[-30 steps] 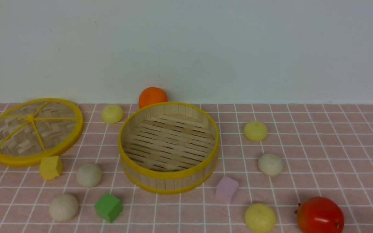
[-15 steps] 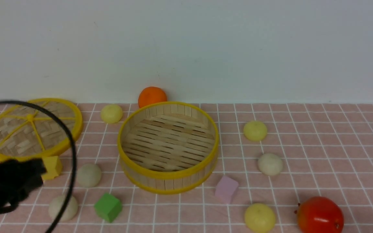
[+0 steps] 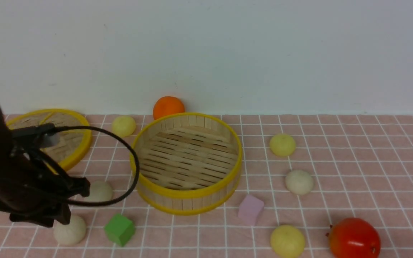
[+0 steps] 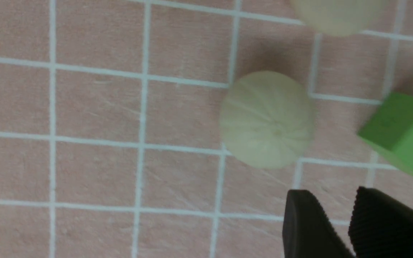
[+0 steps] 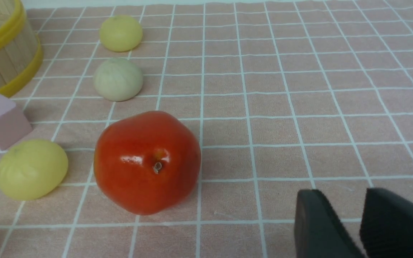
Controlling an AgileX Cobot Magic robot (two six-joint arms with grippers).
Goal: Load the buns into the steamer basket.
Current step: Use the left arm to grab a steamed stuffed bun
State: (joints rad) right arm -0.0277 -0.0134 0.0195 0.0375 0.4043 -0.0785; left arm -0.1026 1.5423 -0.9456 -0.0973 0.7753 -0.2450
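- The steamer basket (image 3: 188, 194) sits dead centre in our front view with nothing in it; all six buns are out on the pink checked cloth (image 3: 371, 161).
- Left half of the frame: back yellow bun (image 3: 123, 125), middle white bun (image 3: 100, 191), and corner white bun (image 3: 71, 231), which is partly behind our left arm.
- Right half, going down the frame: upper yellow bun (image 3: 282, 144), right white bun (image 3: 299, 182), bottom yellow bun (image 3: 287, 241).
- Left gripper (image 4: 332, 195): narrow gap, holding nothing, near the corner white bun without touching it.
- Right gripper (image 5: 341, 195): same slim gap, empty, near the red fruit (image 5: 147, 161).
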